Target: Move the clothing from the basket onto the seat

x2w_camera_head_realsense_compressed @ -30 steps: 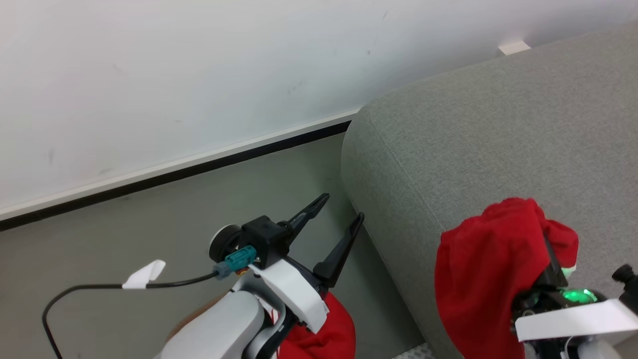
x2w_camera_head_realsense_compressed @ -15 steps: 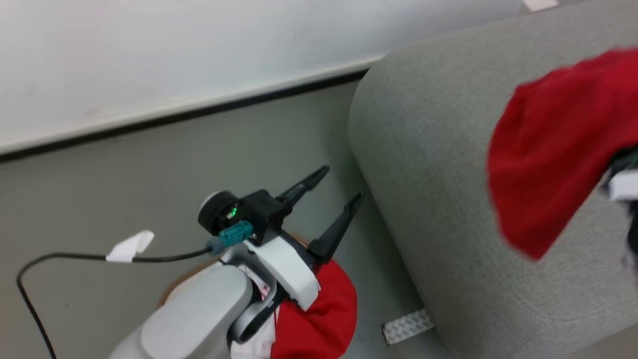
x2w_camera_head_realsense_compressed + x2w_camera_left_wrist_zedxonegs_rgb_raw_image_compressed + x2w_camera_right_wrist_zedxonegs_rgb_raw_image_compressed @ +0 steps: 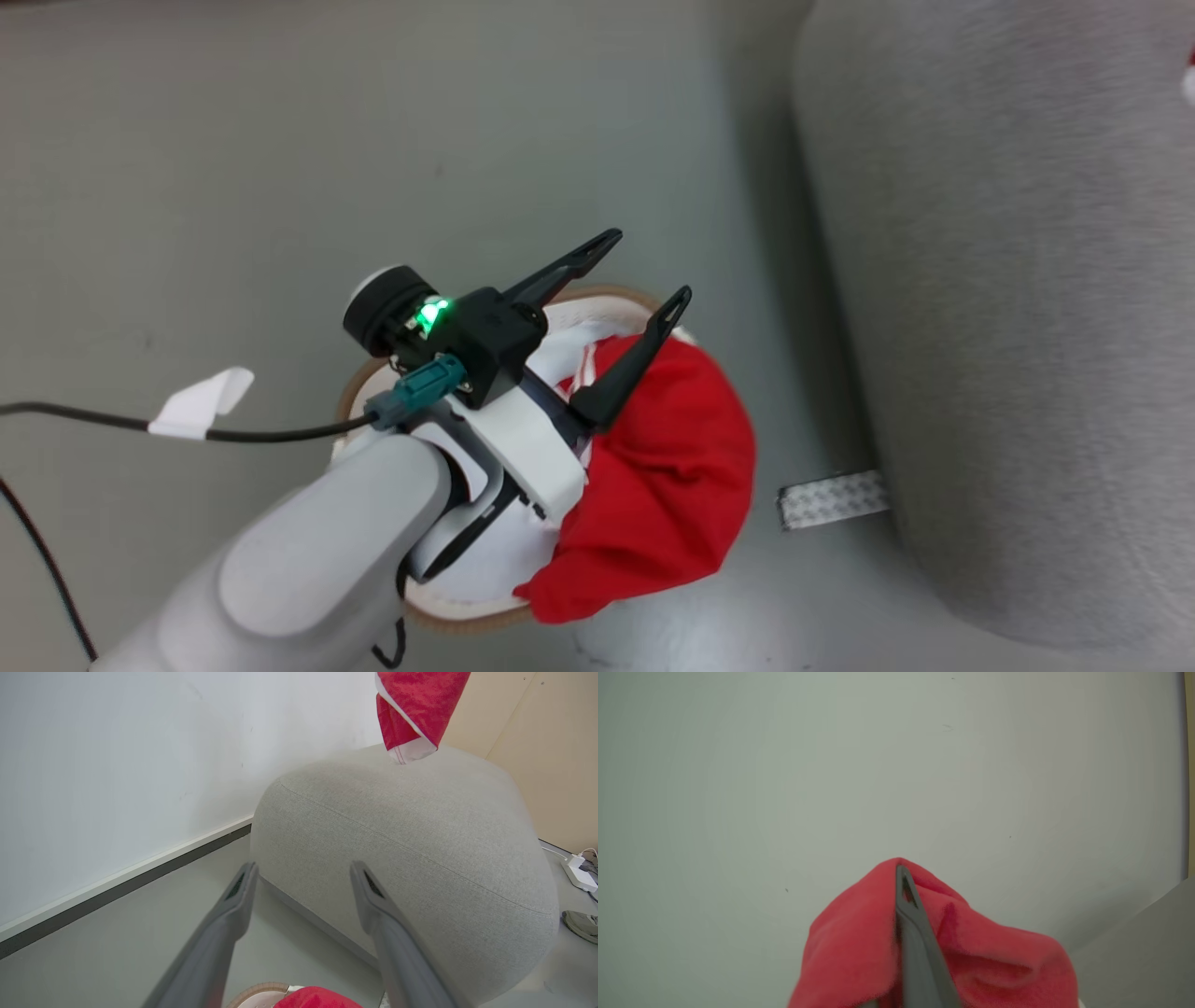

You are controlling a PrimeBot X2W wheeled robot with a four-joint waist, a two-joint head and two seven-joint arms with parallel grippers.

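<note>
Clothes (image 3: 672,467) lie in the basket (image 3: 467,618) on the floor (image 3: 233,187), just beside the seat (image 3: 1008,327). A red one is on top and spills over the rim on the side near the seat, with white stuff under it. My left pincer (image 3: 648,266) hangs over that basket, spread wide, holding nothing. My right pincer (image 3: 901,872) is pinched tight on a red cloth (image 3: 416,704) with white trim, up over the seat.

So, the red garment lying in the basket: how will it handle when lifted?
Probably floppy: the red garment slumps over the basket rim in soft folds. Likely light and dangling, like the held garment hanging limp above the seat.
</note>
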